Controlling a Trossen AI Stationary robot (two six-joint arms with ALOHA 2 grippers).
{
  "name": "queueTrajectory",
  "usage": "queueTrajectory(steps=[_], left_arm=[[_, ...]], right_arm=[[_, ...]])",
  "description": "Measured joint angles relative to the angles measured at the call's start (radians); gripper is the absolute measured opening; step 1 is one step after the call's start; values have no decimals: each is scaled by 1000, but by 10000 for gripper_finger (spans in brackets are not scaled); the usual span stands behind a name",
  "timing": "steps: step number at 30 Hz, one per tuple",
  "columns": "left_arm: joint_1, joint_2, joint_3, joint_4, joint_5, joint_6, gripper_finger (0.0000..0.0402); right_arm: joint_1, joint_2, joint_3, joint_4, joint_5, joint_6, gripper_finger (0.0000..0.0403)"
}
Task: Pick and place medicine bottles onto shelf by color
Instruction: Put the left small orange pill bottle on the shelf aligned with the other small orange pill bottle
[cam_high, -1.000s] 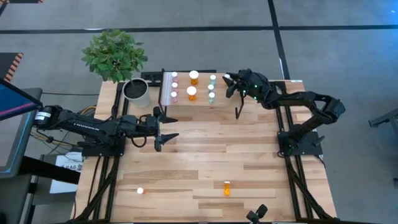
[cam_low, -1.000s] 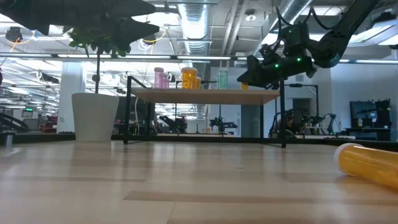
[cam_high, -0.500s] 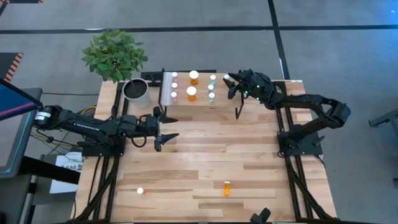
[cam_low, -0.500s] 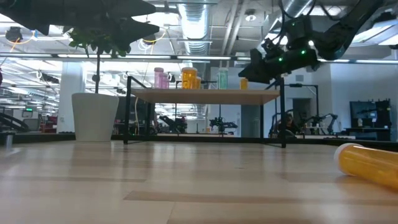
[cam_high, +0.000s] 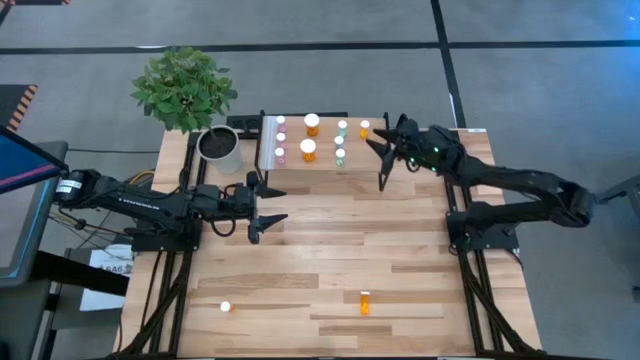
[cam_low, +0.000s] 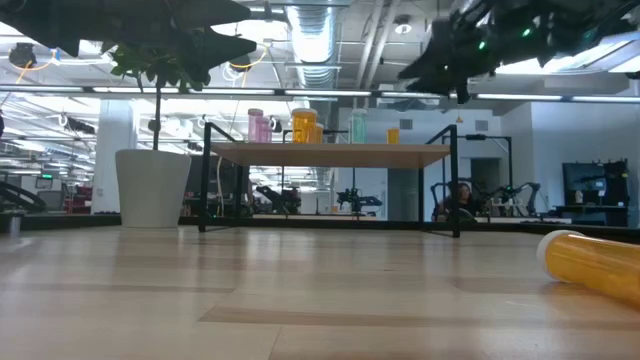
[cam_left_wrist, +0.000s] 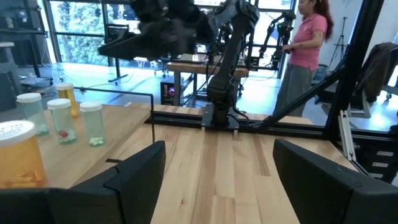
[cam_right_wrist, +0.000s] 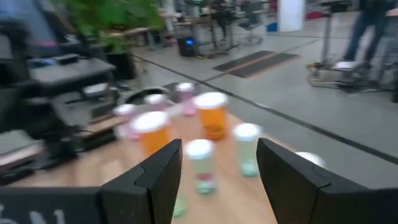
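The shelf (cam_high: 325, 165) stands at the table's far edge, and medicine bottles stand upright on its top in rows: pink (cam_high: 281, 137), two large orange (cam_high: 308, 150), pale green (cam_high: 341, 141) and a small orange one (cam_high: 364, 128) at the right end. Another orange bottle (cam_high: 365, 302) lies on its side near the table's front edge, also seen in the low view (cam_low: 590, 264). A small white-capped bottle (cam_high: 225, 307) stands at the front left. My right gripper (cam_high: 376, 162) hangs open above the shelf's right end, holding nothing. My left gripper (cam_high: 272, 205) hovers open left of centre.
A grey-white pot (cam_high: 219, 147) with a green plant stands left of the shelf. Each arm's base frame (cam_high: 483, 228) stands at a table side. Bare wood lies between the shelf and the front bottles. A person (cam_left_wrist: 306, 46) stands beyond the table.
My right gripper has risen and drawn back toward the table's right edge, away from the small orange bottle, which stays standing on the shelf's right end.
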Motion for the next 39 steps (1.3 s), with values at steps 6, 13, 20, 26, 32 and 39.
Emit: queueTrajectory(steps=[6, 13, 20, 26, 32, 39], left_arm=[[0, 0, 0, 10, 28, -26, 285], [0, 0, 0, 12, 28, -45, 285], [-1, 0, 0, 8, 28, -48, 285], [-1, 0, 0, 15, 9, -25, 285], [0, 0, 0, 62, -18, -19, 285], [0, 0, 0, 77, -27, -18, 285]], right_arm=[[187, -70, 0, -83, 0, 70, 231], [501, 6, 1, -91, 81, 145, 230], [802, 197, 1, 27, 358, 199, 230], [920, 405, 1, 298, 363, 149, 223], [901, 530, 1, 444, 330, 143, 206], [852, 555, 1, 449, 259, 181, 195]])
